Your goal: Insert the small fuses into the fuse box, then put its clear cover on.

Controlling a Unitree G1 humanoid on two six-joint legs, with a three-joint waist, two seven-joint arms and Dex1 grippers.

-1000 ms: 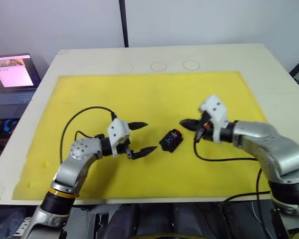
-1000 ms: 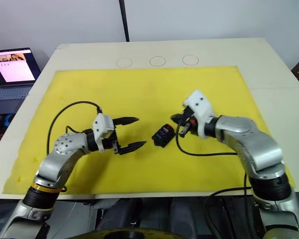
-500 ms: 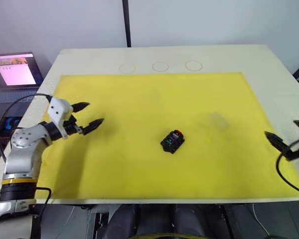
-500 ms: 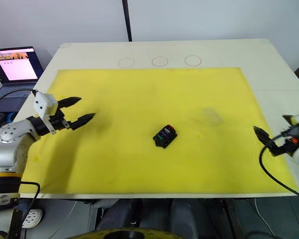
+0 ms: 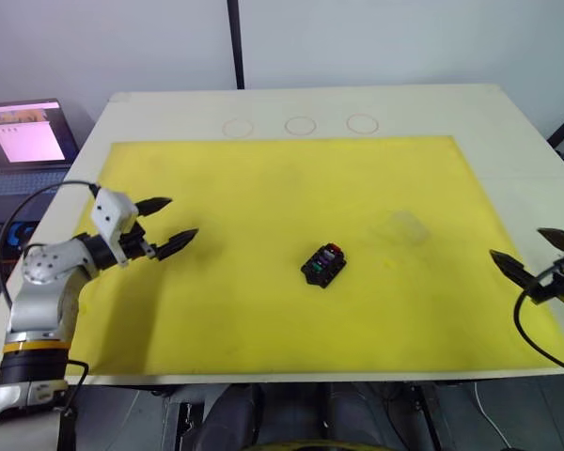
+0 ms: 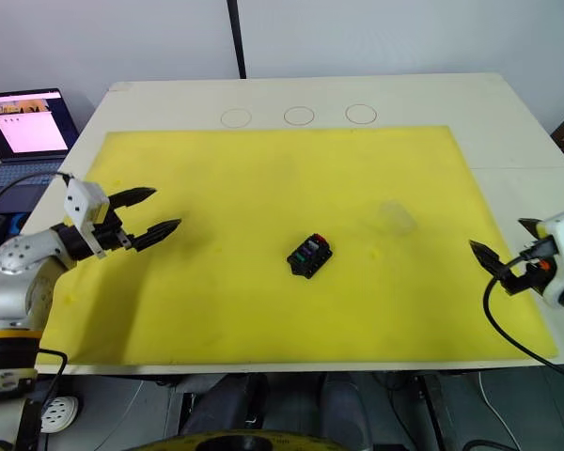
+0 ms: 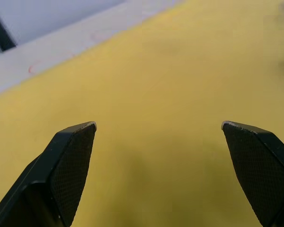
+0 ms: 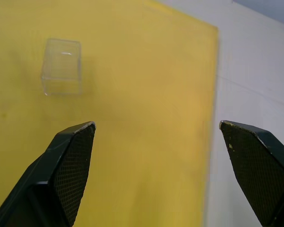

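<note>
both arms have withdrawn from the fuse box (image 5: 323, 266) to opposite edges of the yellow mat (image 5: 263, 178). left hand (image 5: 168, 224) and right hand (image 6: 501, 246) hover empty, fingers spread apart. fuse box sits mid-mat with coloured fuses in its slots. clear cover (image 8: 61, 73) lies on the mat, right of the box, well apart.
</note>
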